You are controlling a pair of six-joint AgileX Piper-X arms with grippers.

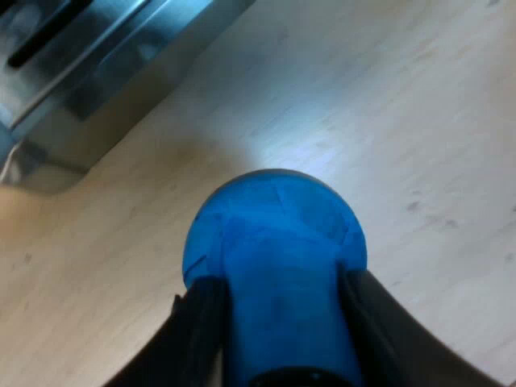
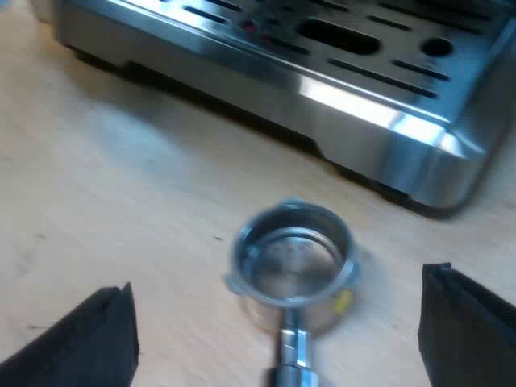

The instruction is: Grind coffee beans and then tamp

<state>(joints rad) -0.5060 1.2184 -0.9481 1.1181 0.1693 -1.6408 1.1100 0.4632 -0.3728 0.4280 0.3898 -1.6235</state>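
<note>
Blue tamper [image 1: 274,230] clamped in left claw [image 1: 278,282]; right claw [image 2: 278,286] open wide nr metal holder [image 2: 294,242]

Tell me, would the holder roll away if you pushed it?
Probably not. The holder sits cup-up on the table, and its handle sticks out from the side, so it would likely slide or swing round rather than roll. It looks like solid shiny metal, so it is probably stiff, heavy for its size and a bit slippery to grip.
</note>
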